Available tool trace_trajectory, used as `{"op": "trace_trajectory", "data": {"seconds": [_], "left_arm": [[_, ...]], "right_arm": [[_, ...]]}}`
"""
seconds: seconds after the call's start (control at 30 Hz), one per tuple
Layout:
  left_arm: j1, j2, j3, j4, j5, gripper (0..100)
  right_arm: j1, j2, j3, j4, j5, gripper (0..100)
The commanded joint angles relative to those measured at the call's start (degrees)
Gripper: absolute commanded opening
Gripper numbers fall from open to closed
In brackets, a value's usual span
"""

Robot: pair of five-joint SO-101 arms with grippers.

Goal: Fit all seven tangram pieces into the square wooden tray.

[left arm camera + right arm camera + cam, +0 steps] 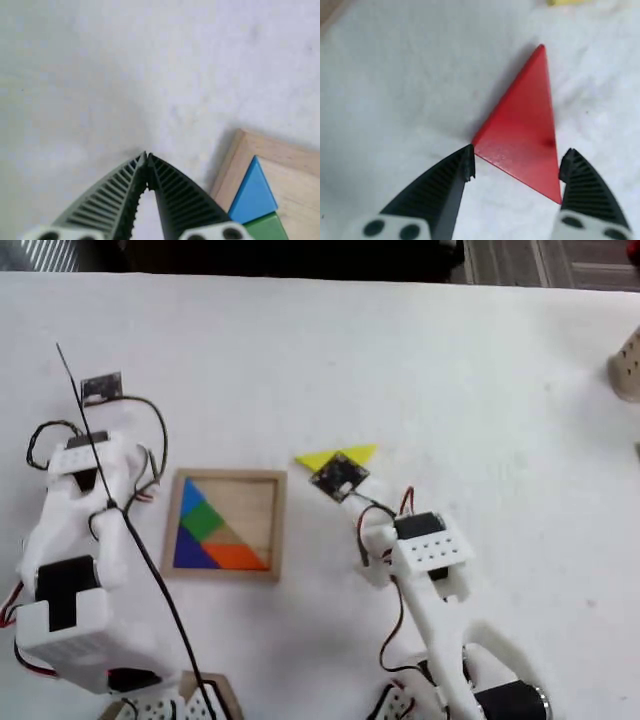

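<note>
The right gripper (519,159) is spread wide around a red triangle (525,130), one fingertip (466,162) seemingly touching its corner. The left gripper (146,157) is clenched empty beside the wooden tray (230,477) holding blue, green and orange pieces (205,523).

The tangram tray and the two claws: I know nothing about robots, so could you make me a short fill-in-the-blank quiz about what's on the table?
1. The right gripper is open, and the triangle between its fingers is coloured ____.
2. The left gripper is ____, holding nothing.
3. In the wooden tray, the corner piece nearest the left gripper is ____.
4. In the high view, the loose piece on the table beside the tray is ____.

Missing words: red; shut; blue; yellow.
</note>
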Motion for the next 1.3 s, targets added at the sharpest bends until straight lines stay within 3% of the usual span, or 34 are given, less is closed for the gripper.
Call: {"op": "trace_trajectory", "data": {"seconds": [0.0,0.33,0.53,0.8,1.27], "left_arm": [[-0.4,-1.9,-1.6,-0.9,0.4,3],[-0.4,-1.9,-1.7,-0.7,0.4,3],[-0.4,-1.9,-1.6,-0.7,0.4,3],[-0.4,-1.9,-1.4,-0.6,0.4,3],[-0.6,-2.0,-1.4,0.3,0.4,3]], "right_arm": [[-3.7,-2.0,0.7,2.1,3.5,28.9],[-5.6,-2.0,1.8,1.7,4.6,28.9],[0.8,-1.9,2.0,0.3,8.2,28.9],[1.0,-1.7,2.1,0.4,9.0,28.9],[-0.7,14.3,-8.9,4.5,9.0,28.7]]}}
